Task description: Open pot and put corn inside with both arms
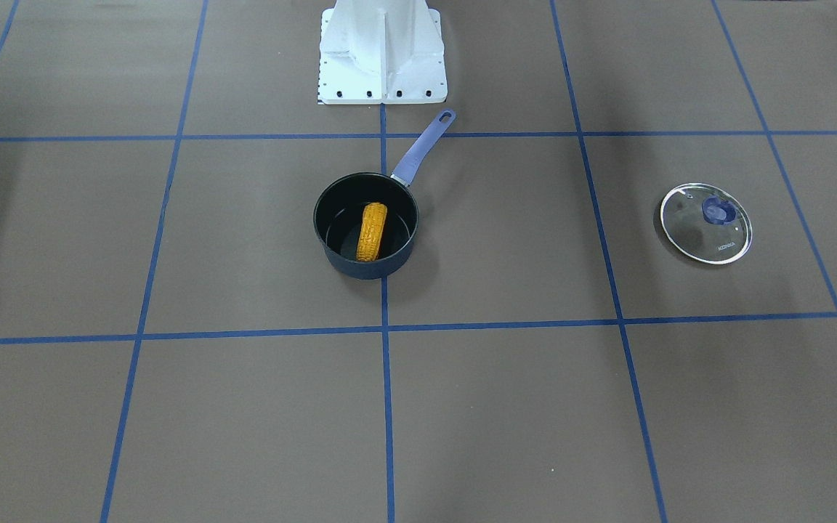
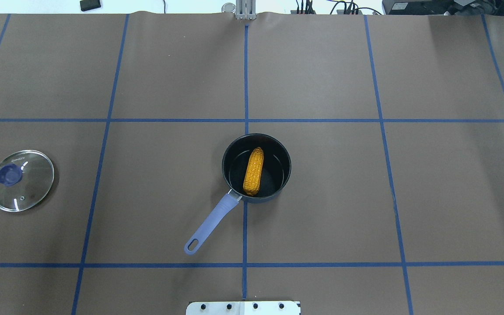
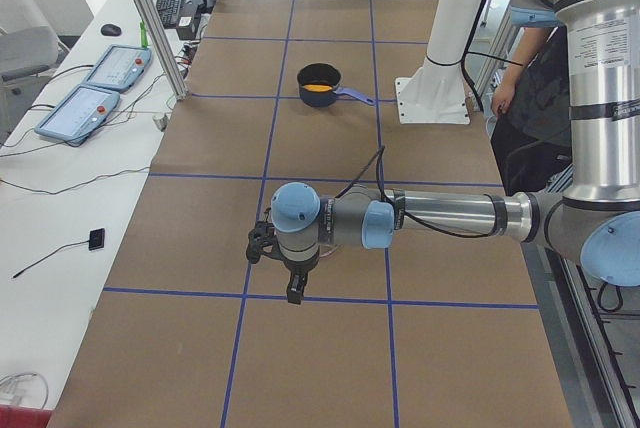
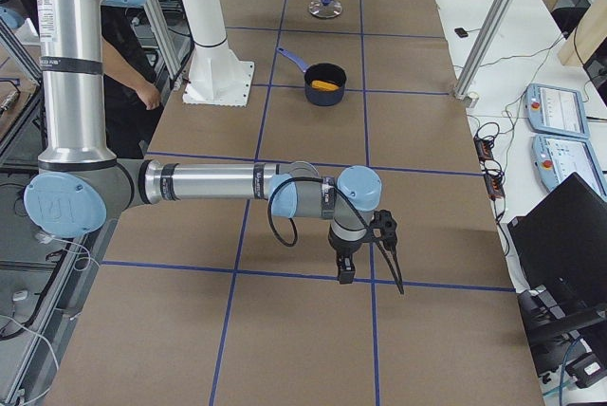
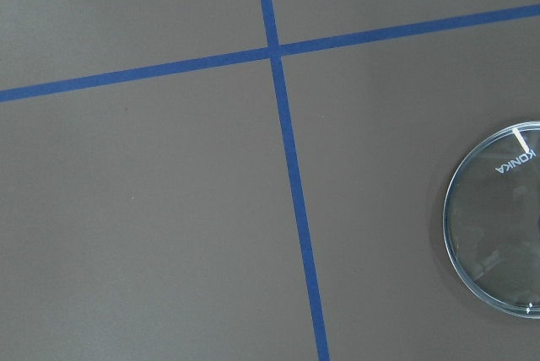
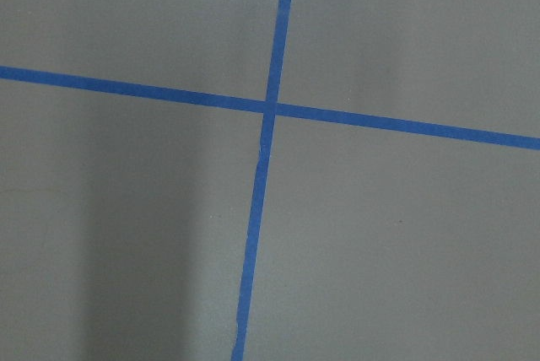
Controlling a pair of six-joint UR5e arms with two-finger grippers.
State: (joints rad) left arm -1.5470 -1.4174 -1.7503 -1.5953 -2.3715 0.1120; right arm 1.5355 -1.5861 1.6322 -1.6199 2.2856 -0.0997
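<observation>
Already inside, the corn [image 2: 253,171] lies on the floor of the pot [image 1: 369,267], in the middle of the table [image 2: 365,197]. Its long axis runs nearly straight away from the robot, tilted slightly, and the whole ear fits within the rim. The pot is open, with its handle [image 2: 210,225] pointing back toward the robot and a little to its left. The glass lid [image 2: 21,180] lies flat on the table far out on the robot's left, well apart from the pot, with its blue knob showing.

Neither arm is near the pot. The left gripper [image 3: 290,273] hangs high over the table toward the left end, with the pot well beyond it along the table. Its wrist camera catches the edge of the lid at the right of its view, so I judge it the arm nearer the lid. The right gripper [image 4: 365,249] hangs well above the table toward the opposite end, also well apart from the pot. Its wrist camera shows only brown surface and crossing blue tape.

Both grippers appear only in the side views. I cannot tell how far either is parted, and I see nothing in their grasp or touching them. I judge both steps done: lid off, corn in.
</observation>
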